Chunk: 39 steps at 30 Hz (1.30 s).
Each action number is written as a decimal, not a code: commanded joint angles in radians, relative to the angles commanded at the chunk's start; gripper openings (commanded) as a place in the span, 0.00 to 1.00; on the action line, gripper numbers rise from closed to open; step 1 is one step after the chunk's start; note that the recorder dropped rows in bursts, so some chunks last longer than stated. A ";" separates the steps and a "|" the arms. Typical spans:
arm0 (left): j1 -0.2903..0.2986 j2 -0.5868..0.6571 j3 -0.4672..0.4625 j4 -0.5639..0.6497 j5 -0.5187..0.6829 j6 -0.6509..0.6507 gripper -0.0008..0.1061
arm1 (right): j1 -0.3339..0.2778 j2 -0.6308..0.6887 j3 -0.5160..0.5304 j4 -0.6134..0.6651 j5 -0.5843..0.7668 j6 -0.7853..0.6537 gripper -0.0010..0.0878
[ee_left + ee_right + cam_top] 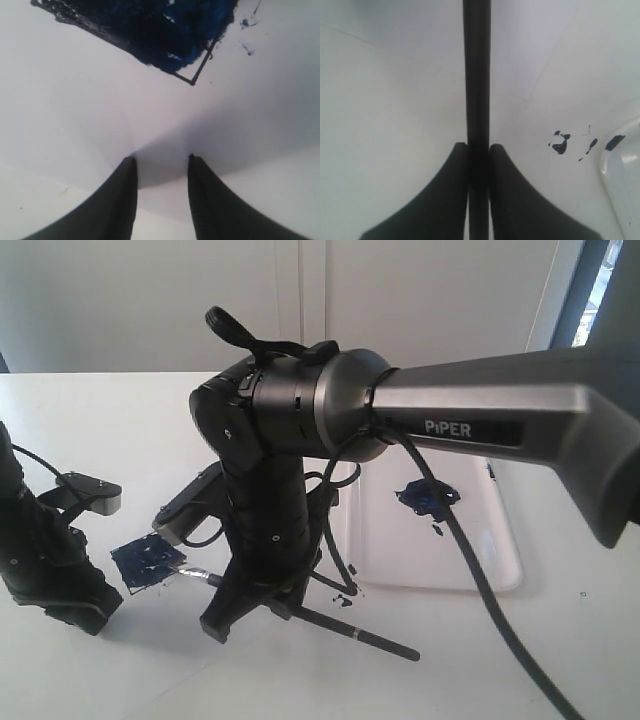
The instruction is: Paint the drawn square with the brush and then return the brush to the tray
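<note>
The drawn square point(148, 560) is smeared dark blue; in the left wrist view its thin black outline corner pokes out below the paint of the square point(150, 30). My right gripper point(262, 602) reaches across the middle and is shut on the brush point(340, 625). The black handle slants low over the paper, and the silver ferrule and tip point(195, 573) are at the square's right edge. In the right wrist view the brush handle point(477, 75) runs straight out between the shut gripper point(478, 146). The left gripper point(161, 159) is open and empty, just short of the square. The tray point(480, 560) lies to the right.
A dark blue paint blob point(428, 497) sits on the tray's far part. Small blue spatters point(561, 145) mark the white surface near the tray corner point(625, 175). The left arm point(45, 560) stands at the left edge. A black cable point(480, 590) hangs from the right arm across the tray.
</note>
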 joint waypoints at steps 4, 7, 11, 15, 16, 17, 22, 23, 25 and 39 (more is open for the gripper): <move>0.000 0.000 0.000 0.000 0.000 0.003 0.39 | 0.000 0.000 0.000 0.002 -0.010 0.000 0.01; 0.000 0.000 0.000 0.000 -0.002 0.003 0.39 | 0.000 0.000 0.000 0.013 -0.009 -0.009 0.01; 0.000 0.000 0.000 0.000 -0.009 0.003 0.39 | 0.000 0.000 0.000 0.087 -0.030 -0.058 0.01; 0.000 0.000 0.000 0.000 -0.009 0.003 0.39 | 0.000 0.000 0.000 0.149 -0.060 -0.096 0.01; 0.000 0.000 0.000 0.000 -0.009 0.003 0.39 | 0.000 0.000 0.000 0.154 -0.065 -0.098 0.01; 0.000 0.000 0.000 0.000 -0.009 0.003 0.39 | 0.000 0.000 0.000 0.154 -0.075 -0.098 0.01; 0.000 0.000 0.000 0.000 -0.009 0.003 0.39 | 0.000 0.020 0.000 0.136 -0.090 -0.068 0.01; 0.000 0.000 0.000 0.000 -0.009 0.003 0.39 | 0.000 0.028 0.000 0.128 -0.088 -0.055 0.01; 0.000 0.000 0.000 0.000 -0.009 0.003 0.39 | 0.000 0.046 0.000 0.109 -0.083 -0.033 0.01; 0.000 0.000 0.000 0.000 -0.020 0.003 0.39 | 0.000 0.053 -0.009 0.020 -0.075 0.029 0.01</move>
